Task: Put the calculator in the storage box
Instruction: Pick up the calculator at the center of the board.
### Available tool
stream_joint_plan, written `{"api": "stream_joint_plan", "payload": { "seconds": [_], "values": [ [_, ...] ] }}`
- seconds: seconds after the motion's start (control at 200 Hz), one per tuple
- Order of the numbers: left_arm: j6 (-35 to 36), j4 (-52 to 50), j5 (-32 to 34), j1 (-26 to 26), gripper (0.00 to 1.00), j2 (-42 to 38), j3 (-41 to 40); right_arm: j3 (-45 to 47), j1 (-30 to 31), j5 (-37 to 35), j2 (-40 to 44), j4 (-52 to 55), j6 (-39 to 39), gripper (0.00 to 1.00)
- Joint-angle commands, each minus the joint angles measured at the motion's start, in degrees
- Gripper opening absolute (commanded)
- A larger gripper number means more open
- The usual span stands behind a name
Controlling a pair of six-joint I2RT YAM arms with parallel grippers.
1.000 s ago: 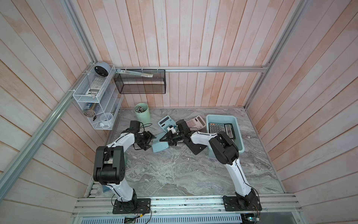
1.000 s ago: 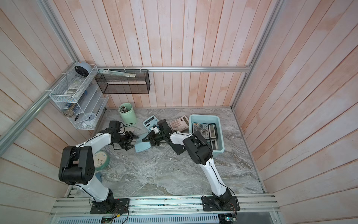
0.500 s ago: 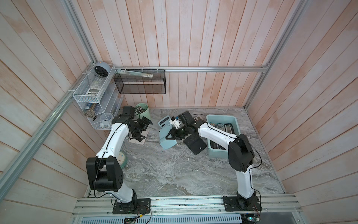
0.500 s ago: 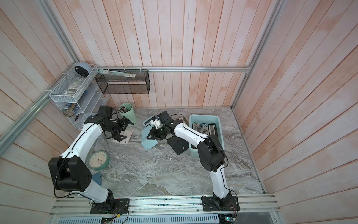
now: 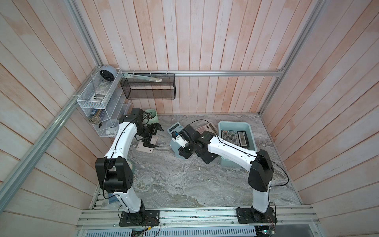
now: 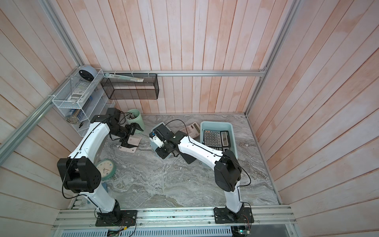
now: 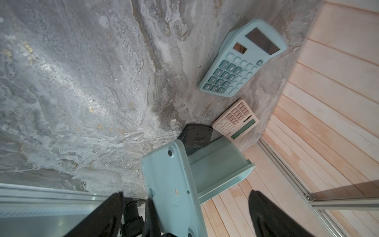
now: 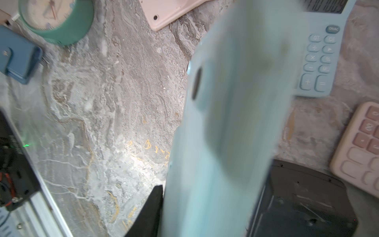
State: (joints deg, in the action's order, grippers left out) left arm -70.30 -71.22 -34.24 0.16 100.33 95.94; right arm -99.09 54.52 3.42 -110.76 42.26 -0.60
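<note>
light-blue calc (image 7: pixel 172 184) tilted on edge, back showing, near teal storage box (image 5: pixel 233 123).

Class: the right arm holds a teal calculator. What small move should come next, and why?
Probably carry the right gripper sideways toward the storage box. It is shut on the teal calculator, which is outside the box, and the left gripper is open, holding nothing.
</note>
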Motion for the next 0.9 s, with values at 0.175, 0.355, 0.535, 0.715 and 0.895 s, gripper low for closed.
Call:
{"api": "stream_joint_plan", "payload": {
  "seconds": [0.175,0.355,0.535,0.715,0.895],
  "values": [
    [0.3,-11.6,-5.9,-2.6,0.92,2.9,2.6,-1.4,3.5,-11.0,2.6,-0.4,-7.8,0.23],
    [-0.9,-9.2,-8.0,-4.0,0.84,3.3,1.1,1.4,5.7,-12.5,4.4,-4.6,-10.8,0.23],
    [-0.3,-8.7,-9.2,-4.8,0.69,3.2,-1.3,2.9,6.7,-14.7,5.4,-7.0,-11.9,0.23],
    [0.0,-8.0,-10.1,-5.1,0.45,2.9,-2.1,3.1,7.2,-15.6,5.5,-8.3,-12.5,0.23],
    [0.9,-8.4,-10.8,-5.2,0.17,3.0,-1.7,4.3,7.5,-15.8,6.0,-9.5,-12.7,0.24]
  ]
}}
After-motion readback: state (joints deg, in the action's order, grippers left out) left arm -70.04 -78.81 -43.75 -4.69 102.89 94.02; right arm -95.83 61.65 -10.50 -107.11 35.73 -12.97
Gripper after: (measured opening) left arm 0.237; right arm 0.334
